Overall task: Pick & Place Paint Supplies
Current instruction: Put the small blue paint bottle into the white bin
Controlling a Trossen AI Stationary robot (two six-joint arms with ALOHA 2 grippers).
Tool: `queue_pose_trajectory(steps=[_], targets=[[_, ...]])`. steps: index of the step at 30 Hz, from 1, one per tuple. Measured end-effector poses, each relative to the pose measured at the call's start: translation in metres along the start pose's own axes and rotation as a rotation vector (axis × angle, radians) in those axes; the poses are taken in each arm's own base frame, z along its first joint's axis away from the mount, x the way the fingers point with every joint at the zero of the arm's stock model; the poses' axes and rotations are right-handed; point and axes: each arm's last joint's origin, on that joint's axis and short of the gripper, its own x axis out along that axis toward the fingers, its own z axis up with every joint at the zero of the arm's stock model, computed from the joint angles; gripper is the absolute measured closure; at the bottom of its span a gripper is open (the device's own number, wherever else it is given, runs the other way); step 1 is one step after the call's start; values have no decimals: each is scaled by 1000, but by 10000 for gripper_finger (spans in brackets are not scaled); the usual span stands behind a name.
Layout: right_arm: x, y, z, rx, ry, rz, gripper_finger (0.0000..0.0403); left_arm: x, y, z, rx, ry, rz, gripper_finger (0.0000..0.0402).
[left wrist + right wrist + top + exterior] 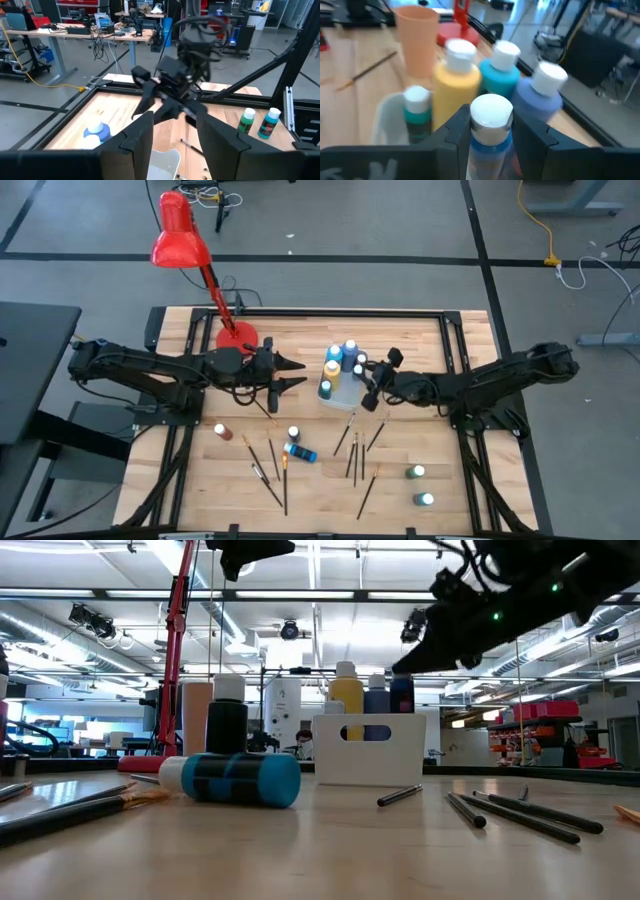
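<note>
A white bin at the table's middle holds several white-capped paint bottles, among them a yellow one and a teal one. My right gripper is at the bin's right side, shut on a blue bottle. My left gripper hovers open and empty to the left of the bin. Loose on the table are a blue bottle on its side, a dark one upright, a red-brown one, two green ones and several brushes. My right gripper pinches the blue bottle between its two fingers, on the sides of its white cap. The fingers come nearly level from the table's right. The bottle stands upright with its cap up; the frame's edge cuts off its lower part.
A red desk lamp stands with its base at the far left of the table. An orange cup stands beyond the bin. More brushes lie near the front left. A black frame rail runs round the table.
</note>
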Motion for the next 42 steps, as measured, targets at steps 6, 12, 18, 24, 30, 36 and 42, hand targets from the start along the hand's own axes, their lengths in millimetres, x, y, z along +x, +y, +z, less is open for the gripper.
queue_pose_trajectory(steps=[6,12,18,24,30,36,42], targets=[[6,-12,-12,73,44,21,286,2,0,-2,8,14,3,242],[11,-11,-22,71,83,14,286,2,0,-3,21,19,4,242],[22,-6,-33,58,94,-14,284,2,0,-3,24,22,1,242],[28,-3,-44,40,133,-57,283,2,0,-3,24,22,1,242],[28,-3,-43,6,130,-59,282,2,0,-6,31,52,3,242],[27,-3,-43,-39,134,-52,255,2,1,-12,44,106,15,242],[24,-6,-35,-28,95,-53,211,2,1,-12,29,112,17,242]])
